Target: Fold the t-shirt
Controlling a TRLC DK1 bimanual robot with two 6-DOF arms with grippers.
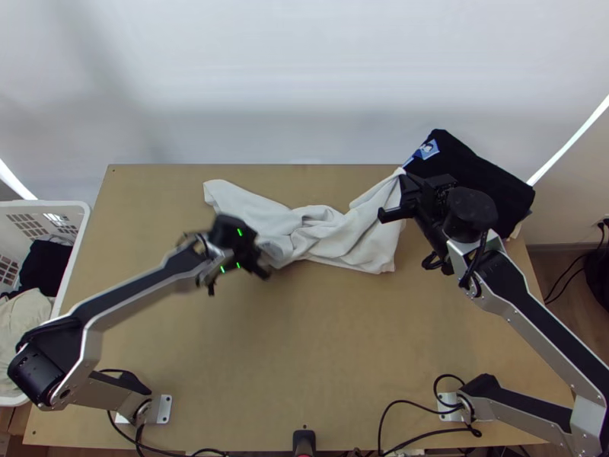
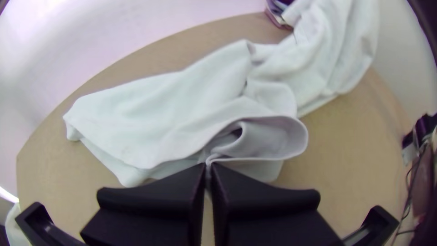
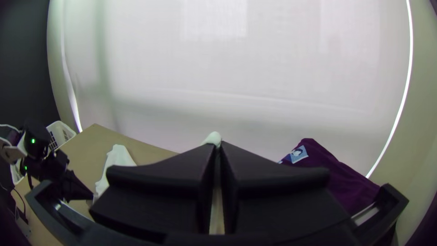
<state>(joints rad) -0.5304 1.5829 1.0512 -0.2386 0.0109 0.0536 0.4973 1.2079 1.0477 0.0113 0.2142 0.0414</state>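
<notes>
Left wrist view: pincer point(image 1: 257, 260) clamps shirt fold point(image 2: 261, 139).

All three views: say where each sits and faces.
Top view: high over the table's near edge, facing steeply down; shows left arm and right arm.
Left wrist view: on the left wrist, facing down on the white shirt; shows its own jaws.
Right wrist view: on the right wrist, facing the pale backdrop; shows its own jaws and the left arm.
Top and right wrist views share the dark clothing.

Bright light edges the white backdrop point(image 1: 304, 76) (soft shadow at its left), and wrist-view corners darken.
</notes>
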